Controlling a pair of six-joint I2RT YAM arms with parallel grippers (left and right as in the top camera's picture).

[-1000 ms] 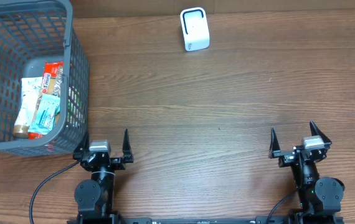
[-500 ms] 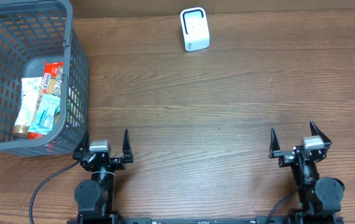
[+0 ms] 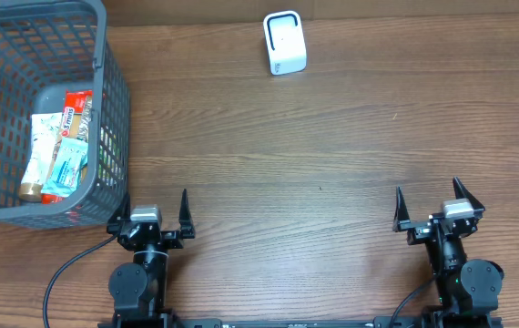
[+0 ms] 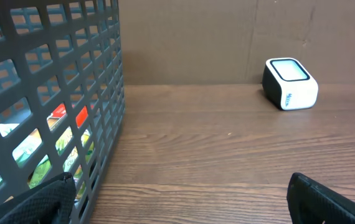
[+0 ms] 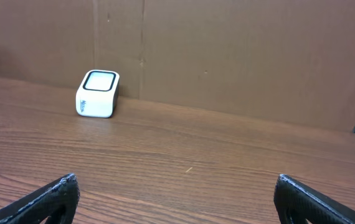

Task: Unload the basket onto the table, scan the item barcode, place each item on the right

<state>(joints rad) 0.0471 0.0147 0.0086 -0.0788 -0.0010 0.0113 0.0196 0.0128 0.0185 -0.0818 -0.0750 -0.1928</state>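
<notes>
We record a brown wooden table (image 3: 314, 155) carrying, at its far left corner, a grey lattice basket (image 3: 114, 109) whose near right corner stands just beside the left arm. Both arms sit at the near edge, well apart. The left pincer (image 3: 155, 205) is spread to its full width and holds nothing. The right pincer (image 3: 427, 200) is likewise fully spread and empty. A small white scanner (image 3: 285, 43) stands at the far edge, a little right of centre, its window tilted up and toward the near side. The goods to be scanned, a cluster of packets (image 3: 57, 150), lie flat on the basket floor, crowded toward its right wall. We cannot make out any barcode at this range. The governing relation, in our judgement, is that the packets lie to the far left of the left pincer, close at hand but behind the basket wall, so the approach has to come over the rim from above. The longest packets run roughly near to far, leaning slightly, which suggests setting the jaws left to right across them. The left arm is much the nearer, since the right arm sits at the opposite side of the table. No step of the task appears begun.
</notes>
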